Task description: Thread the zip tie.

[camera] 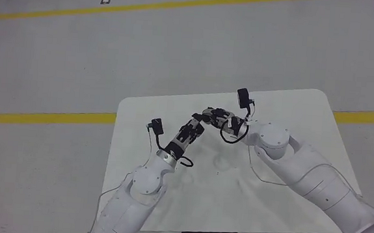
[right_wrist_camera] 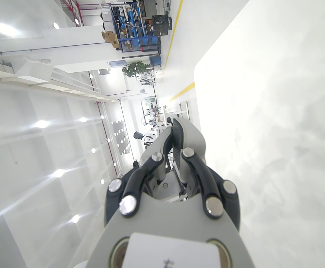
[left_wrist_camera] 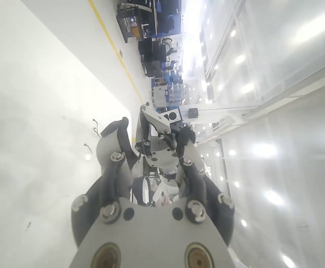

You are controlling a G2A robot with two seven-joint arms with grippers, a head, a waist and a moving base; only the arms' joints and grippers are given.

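Our left hand (left_wrist_camera: 155, 128) stands wide, its fingers (left_wrist_camera: 111, 142) spread to either side of our right hand (right_wrist_camera: 175, 127), which is pinched narrow with its pads nearly touching. The zip tie is too thin for us to make out. We judge it sits in that pinch, where the two hands meet above the table (camera: 285, 107). In the top view the right hand lies at about 2 o'clock from the left, tip to tip, so we judge the threading turns on lining up along that axis.
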